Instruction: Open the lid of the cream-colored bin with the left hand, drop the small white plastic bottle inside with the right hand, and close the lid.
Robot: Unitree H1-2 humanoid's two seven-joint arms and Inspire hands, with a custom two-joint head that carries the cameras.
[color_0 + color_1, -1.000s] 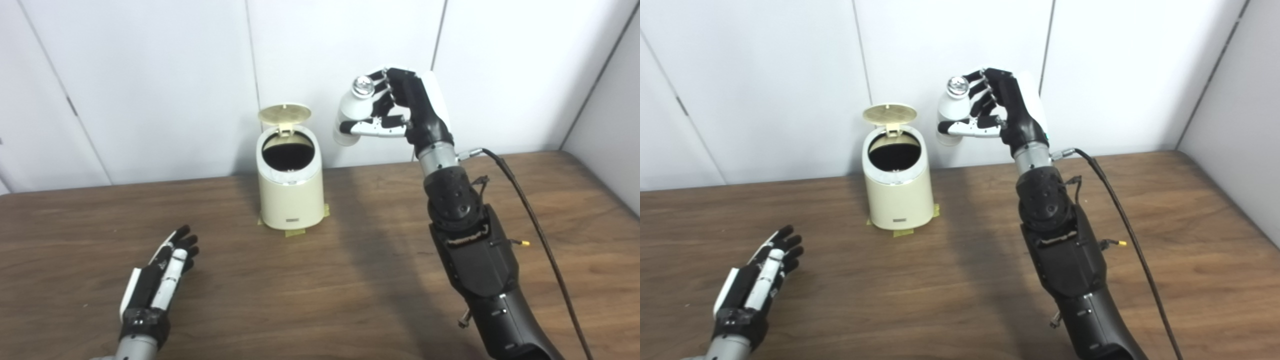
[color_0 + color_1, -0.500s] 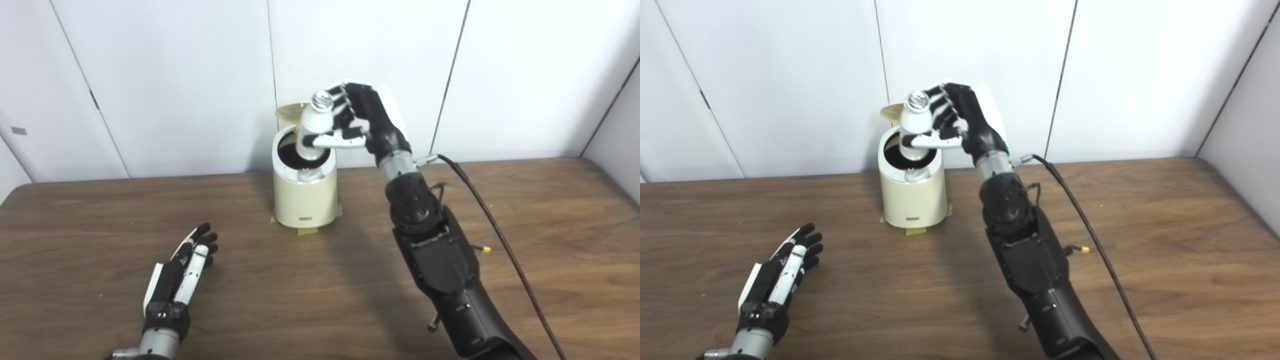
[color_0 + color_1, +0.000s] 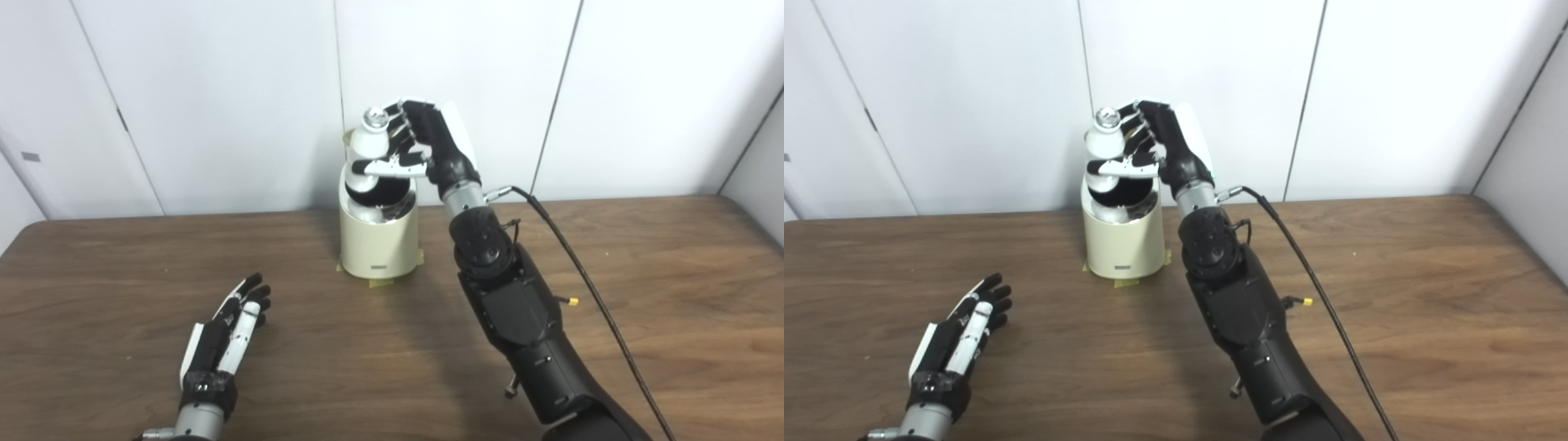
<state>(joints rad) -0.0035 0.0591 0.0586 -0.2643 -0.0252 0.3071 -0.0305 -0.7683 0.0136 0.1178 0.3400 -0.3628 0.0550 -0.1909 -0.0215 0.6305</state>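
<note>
The cream-colored bin (image 3: 378, 242) stands at the back of the table with its lid up; the lid is mostly hidden behind my right hand and the bottle. My right hand (image 3: 429, 144) is shut on the small white plastic bottle (image 3: 366, 147), which has a silver cap and stands upright directly above the bin's dark opening (image 3: 1121, 195). My left hand (image 3: 228, 334) is held open above the table at the front left, well away from the bin, fingers stretched out flat.
The brown wooden table (image 3: 643, 343) ends against white wall panels behind the bin. A black cable (image 3: 588, 288) runs from my right wrist across the table's right side. Yellow tape tabs (image 3: 380, 283) hold the bin's base.
My right hand has carried the bottle left, from beside the bin to above its opening. The camera has also shifted. My left hand stays still above the table.
</note>
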